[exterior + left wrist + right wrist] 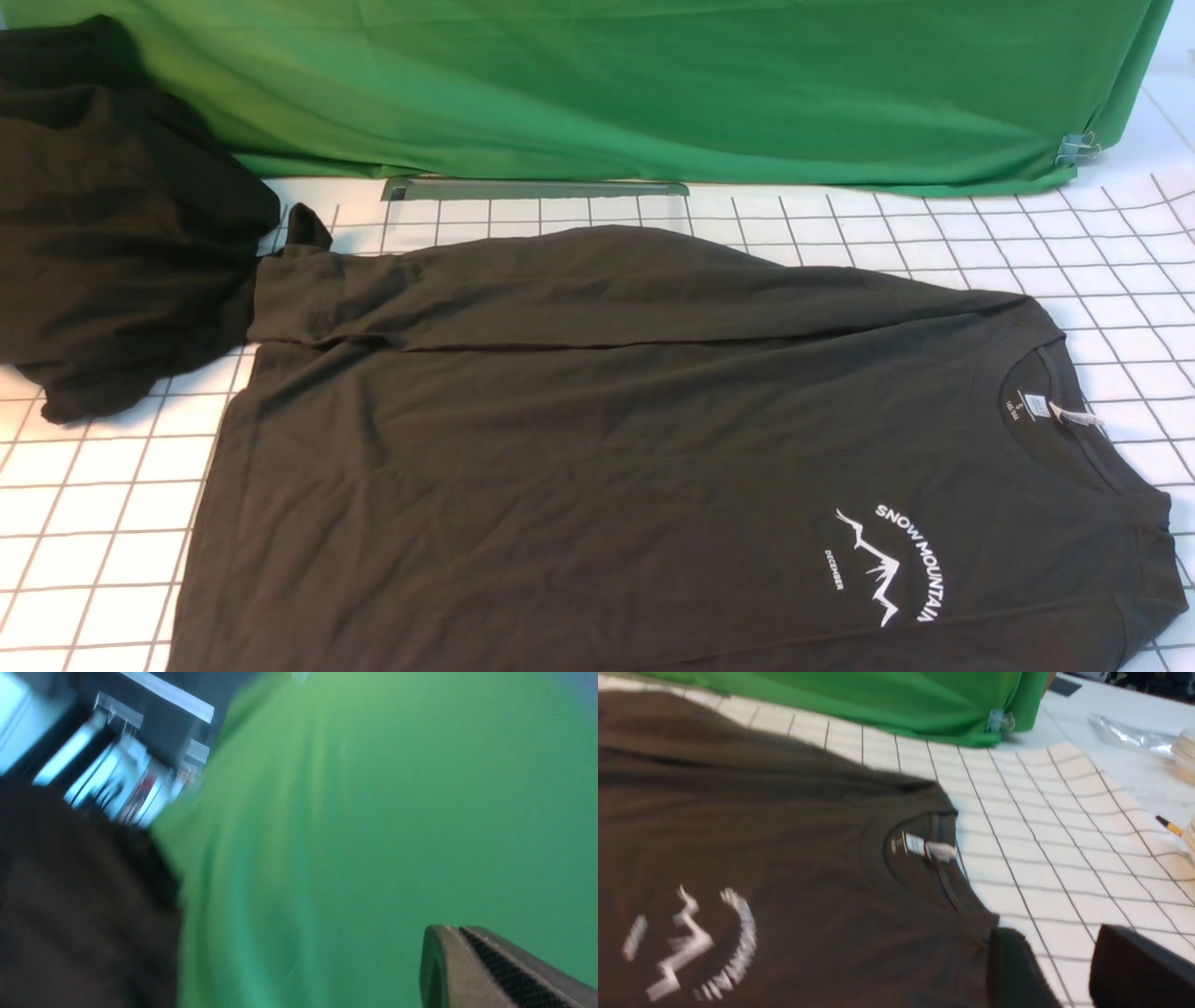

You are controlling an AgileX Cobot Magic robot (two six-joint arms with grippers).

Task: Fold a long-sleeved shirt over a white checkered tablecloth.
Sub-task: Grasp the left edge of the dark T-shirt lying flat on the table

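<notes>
The tablecloth [93, 485] lies spread, and the shirt [597, 448] rests flat on it, print up, collar [1055, 411] to my right. Its far sleeve [560, 289] looks folded in; I judge the body folds remain. No container shows. My right fingers [1013, 970] stand apart, empty; my left fingers [490, 970] are closed.
</notes>
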